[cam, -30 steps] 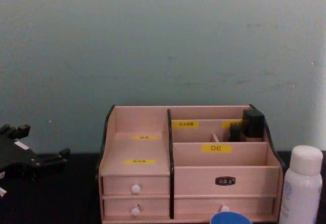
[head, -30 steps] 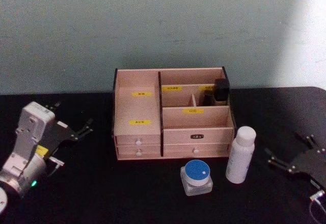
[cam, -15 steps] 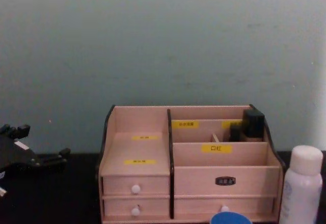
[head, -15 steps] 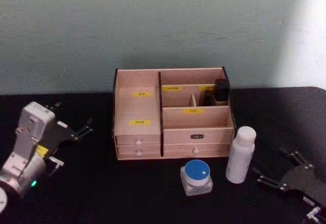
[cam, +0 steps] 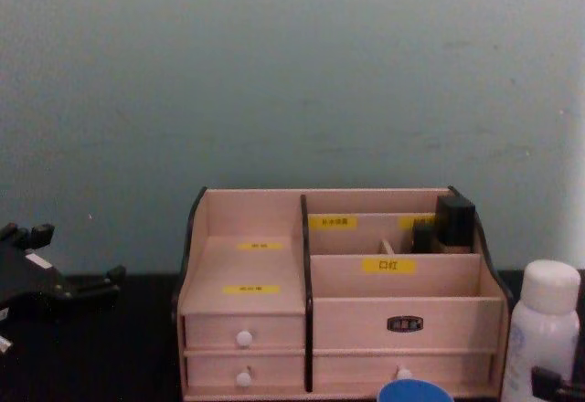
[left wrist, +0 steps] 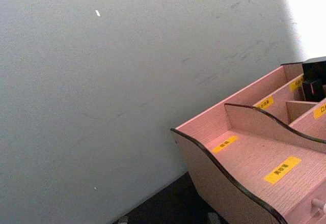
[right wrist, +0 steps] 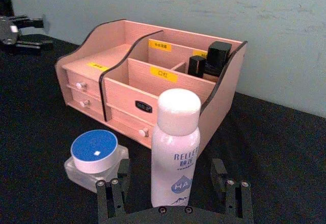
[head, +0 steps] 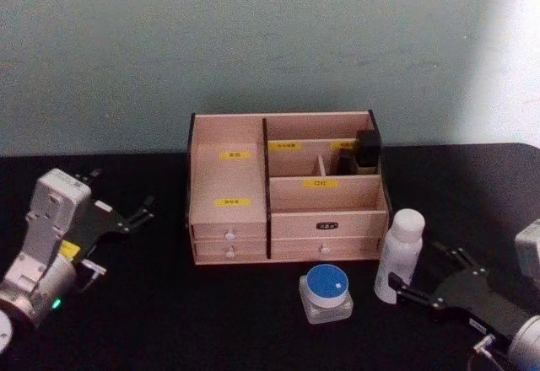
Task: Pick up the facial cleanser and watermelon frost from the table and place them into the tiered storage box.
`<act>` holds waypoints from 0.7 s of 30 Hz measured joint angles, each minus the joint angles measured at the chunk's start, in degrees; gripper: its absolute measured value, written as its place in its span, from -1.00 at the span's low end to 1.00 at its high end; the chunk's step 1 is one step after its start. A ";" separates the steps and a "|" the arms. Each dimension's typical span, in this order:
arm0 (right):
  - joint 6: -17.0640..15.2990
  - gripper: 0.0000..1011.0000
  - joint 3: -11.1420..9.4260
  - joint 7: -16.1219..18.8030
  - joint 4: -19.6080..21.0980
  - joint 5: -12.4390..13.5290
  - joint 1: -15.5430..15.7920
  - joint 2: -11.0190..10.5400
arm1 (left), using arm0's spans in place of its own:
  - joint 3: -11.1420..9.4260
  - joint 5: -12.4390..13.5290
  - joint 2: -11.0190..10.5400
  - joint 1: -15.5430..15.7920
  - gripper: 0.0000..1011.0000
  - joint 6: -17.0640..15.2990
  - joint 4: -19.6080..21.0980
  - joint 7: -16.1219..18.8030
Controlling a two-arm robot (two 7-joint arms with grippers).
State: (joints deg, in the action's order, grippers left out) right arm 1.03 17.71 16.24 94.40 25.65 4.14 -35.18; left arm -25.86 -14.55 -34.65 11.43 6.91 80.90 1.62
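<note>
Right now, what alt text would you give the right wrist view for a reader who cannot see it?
The open right gripper approaches the upright facial cleanser on the black table. The blue-lidded watermelon frost sits beside the bottle, the tiered storage box behind both, and the left gripper rests far beyond.

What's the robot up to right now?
Right gripper open, approaching facial cleanser. Left gripper open, parked left. Watermelon frost beside it, untouched. Tiered storage box unobstructed.
</note>
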 joint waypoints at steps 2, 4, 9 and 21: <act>-0.30 0.98 0.03 -0.20 -0.66 -0.36 -0.56 0.85 | 0.00 0.00 0.00 0.00 0.98 0.00 0.00 0.00; -0.45 0.98 0.02 -0.22 -1.02 -0.50 -0.84 1.34 | 0.00 0.00 0.00 0.00 0.98 0.00 0.00 0.00; -0.94 0.98 -0.23 0.02 -2.03 -0.81 -1.71 2.88 | 0.00 0.00 0.00 0.00 0.98 0.00 0.00 0.00; -1.26 0.98 -1.05 1.03 -3.90 -1.63 -3.44 5.74 | 0.00 0.00 0.00 0.00 0.98 0.00 0.00 0.00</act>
State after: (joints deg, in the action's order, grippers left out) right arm -0.23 16.67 17.26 90.50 24.02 0.70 -29.44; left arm -25.86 -14.55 -34.65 11.43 6.91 80.90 1.62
